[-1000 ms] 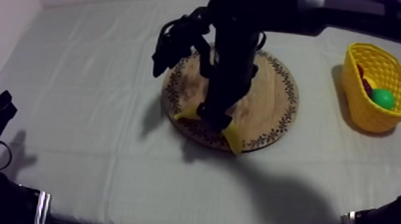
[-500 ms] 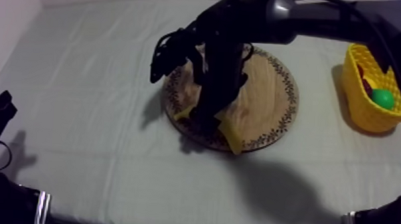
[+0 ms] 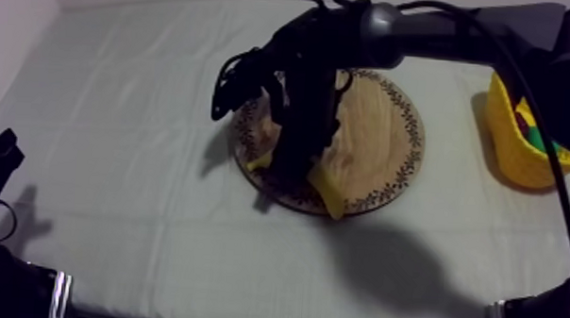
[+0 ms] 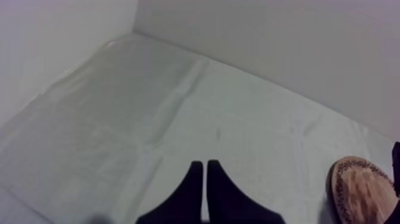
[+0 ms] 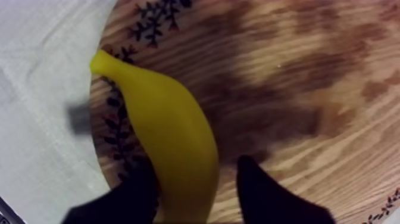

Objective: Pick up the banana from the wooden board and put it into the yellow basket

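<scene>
Nearest, well clear of the wooden board (image 3: 385,129) on its near-left side: left gripper (image 4: 205,167), low over the grey-white cloth (image 3: 133,227). Fingers pressed together into a narrow wedge, nothing between them. Beyond it in the left wrist view, a cut-off arc of the board's patterned rim.

Next, at the board's near-left rim: banana (image 5: 172,137), lying flat on the wood, one tip reaching out over the patterned border toward the cloth.

Right gripper (image 5: 196,170) down over the banana, fingers (image 5: 262,190) spread, one on each side of the fruit. Strip of bare wood visible between the banana and one finger. Other finger partly covering the fruit, so contact on that side impossible to judge. Not clamped.

From above, middle of the banana covered by the right arm (image 3: 419,32), a yellow end showing at either side of it.

Farther, well apart from the board toward the right arm's side: yellow basket (image 3: 507,151), largely masked by that arm, far rim and most of the inside hidden. Slivers of green and red inside, too little showing to name.
</scene>
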Available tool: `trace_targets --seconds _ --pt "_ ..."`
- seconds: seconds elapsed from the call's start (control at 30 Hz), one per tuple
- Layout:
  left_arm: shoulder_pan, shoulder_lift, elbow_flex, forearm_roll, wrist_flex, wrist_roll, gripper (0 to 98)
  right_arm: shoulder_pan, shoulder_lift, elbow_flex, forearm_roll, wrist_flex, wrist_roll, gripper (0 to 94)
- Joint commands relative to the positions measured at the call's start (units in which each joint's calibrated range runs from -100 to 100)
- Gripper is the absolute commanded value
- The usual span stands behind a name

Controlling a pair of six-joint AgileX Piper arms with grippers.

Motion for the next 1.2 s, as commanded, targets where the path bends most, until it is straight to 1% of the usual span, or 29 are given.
trace_targets --seconds 0.0,0.17,0.3,0.73,0.93,1.17 --pt "-0.02 0.02 0.03 -0.01 0.0 -0.01 0.1 0.08 0.1 0.0 0.05 -0.17 0.13 28.2" --pt "-0.02 0.02 0.03 -0.01 0.0 -0.01 0.1 0.18 -0.55 0.31 0.04 -0.29 0.0 19.4" --pt "-0.02 0.02 0.03 -0.01 0.0 -0.01 0.1 0.12 -2.21 0.97 0.11 -0.29 -0.08 17.1" --pt "-0.02 0.02 0.03 -0.01 0.0 -0.01 0.1 -0.52 -15.1 2.16 0.91 2.37 0.5 17.9" --pt "-0.02 0.02 0.03 -0.01 0.0 -0.01 0.1 -0.31 -21.13 1.15 1.09 5.71 1.12 18.2" --pt "-0.02 0.02 0.03 -0.01 0.0 -0.01 0.1 -0.06 -26.8 -4.04 1.1 10.84 2.21 19.0"
